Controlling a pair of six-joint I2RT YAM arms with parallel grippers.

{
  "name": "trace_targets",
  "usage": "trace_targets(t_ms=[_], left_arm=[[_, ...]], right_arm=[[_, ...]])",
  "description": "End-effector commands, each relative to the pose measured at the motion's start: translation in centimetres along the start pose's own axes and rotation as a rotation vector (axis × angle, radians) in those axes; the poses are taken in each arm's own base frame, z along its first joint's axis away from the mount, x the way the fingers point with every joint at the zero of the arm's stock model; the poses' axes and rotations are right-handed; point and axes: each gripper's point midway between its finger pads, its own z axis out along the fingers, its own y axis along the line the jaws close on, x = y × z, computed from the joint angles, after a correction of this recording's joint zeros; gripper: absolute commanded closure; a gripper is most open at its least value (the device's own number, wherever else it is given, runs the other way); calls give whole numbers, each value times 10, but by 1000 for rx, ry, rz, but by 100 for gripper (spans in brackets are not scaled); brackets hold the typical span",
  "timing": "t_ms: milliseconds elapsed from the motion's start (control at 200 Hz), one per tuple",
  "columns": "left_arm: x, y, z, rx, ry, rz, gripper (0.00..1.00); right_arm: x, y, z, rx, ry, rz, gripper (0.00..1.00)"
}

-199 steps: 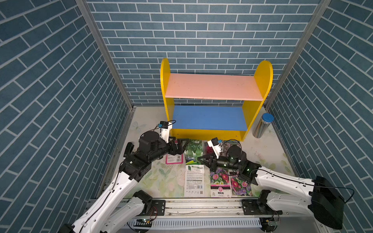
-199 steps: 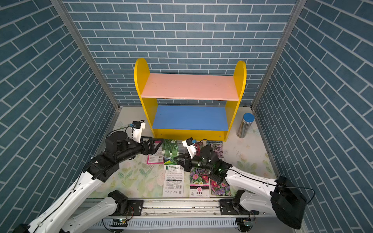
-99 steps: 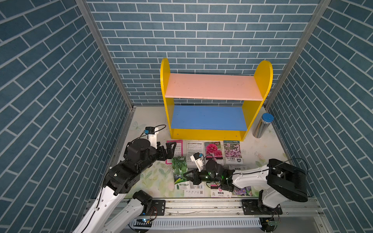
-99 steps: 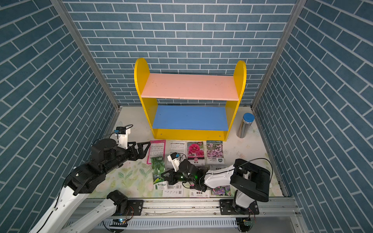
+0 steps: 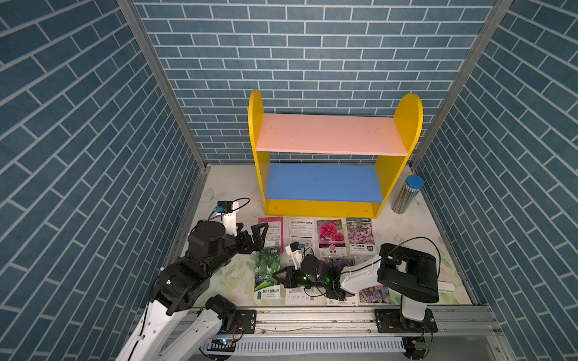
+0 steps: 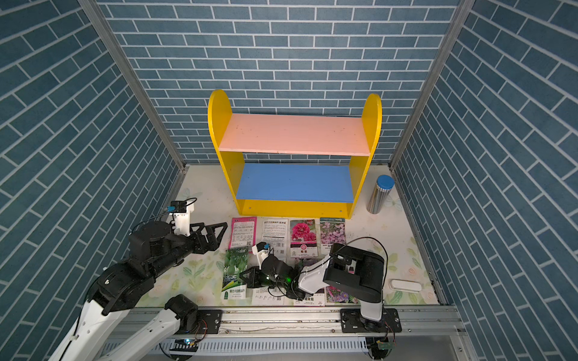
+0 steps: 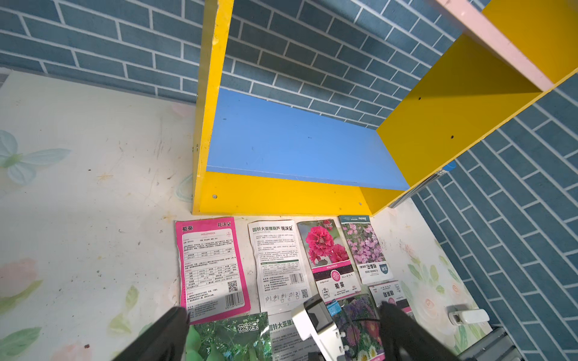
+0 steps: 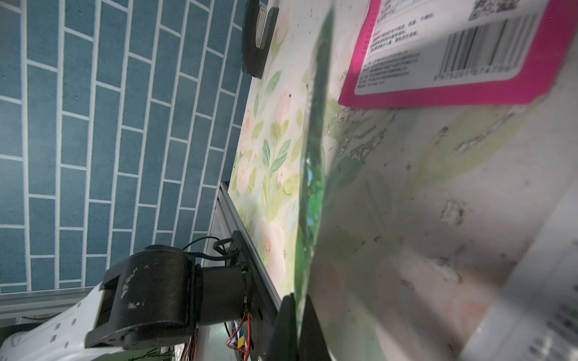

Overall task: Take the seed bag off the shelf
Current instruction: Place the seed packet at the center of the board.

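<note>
Found the right tool [image 5: 276,277] clamped shut on the green seed bag [image 5: 266,272], gripping the long edge nearest that arm. Confirmed in the right wrist view both fingertips [image 8: 283,318] pressed together on the thin foil edge. Placed the green seed bag off the shelf [image 5: 406,125], low over the counter [image 5: 239,283], directly ahead of the right tool and stretching to either side of its tip. Could not determine whether the bag's far edge rests on the counter or hangs just clear.

Found the left tool [image 5: 258,237] spread wide and gripping nothing. Noted the pink packet [image 5: 271,231] just ahead of its tips and the upper end of the green seed bag just beside them, toward the right tool. Could not tell from the top views whether the left tool touches either.

Recorded four packets flat on the counter in a row, between both tools and the shelf: the pink packet, a white printed packet [image 5: 301,233], a red-flower packet [image 5: 330,236] and a purple-flower packet [image 5: 359,234]. Noted further packets beneath the right arm, partly hidden by it.

Located the shelf well beyond both tools, against the back wall, pink board above blue board. Noted a steel canister [image 5: 408,195] with a blue cap just beside the shelf's side panel, well apart from both tools.
</note>
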Motion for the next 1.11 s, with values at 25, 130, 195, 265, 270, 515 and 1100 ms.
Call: trace_targets(t_ms=[25, 130, 195, 265, 270, 515, 1100], left_arm=[[12, 2, 4, 4, 32, 1, 0], [17, 4, 7, 7, 40, -4, 0], [18, 4, 8, 12, 35, -6, 0], [18, 4, 7, 18, 27, -10, 0], [19, 4, 7, 19, 27, -10, 0], [22, 7, 8, 12, 25, -8, 0], [20, 15, 12, -39, 22, -2, 0]], right_arm=[[6, -13, 10, 62, 3, 47, 100], [10, -20, 11, 84, 14, 67, 95], [10, -24, 12, 107, 5, 70, 90], [13, -29, 13, 132, 6, 72, 86], [13, -30, 13, 134, 7, 73, 85], [17, -42, 14, 184, 14, 76, 66], [0, -46, -21, 308, -15, -69, 44]])
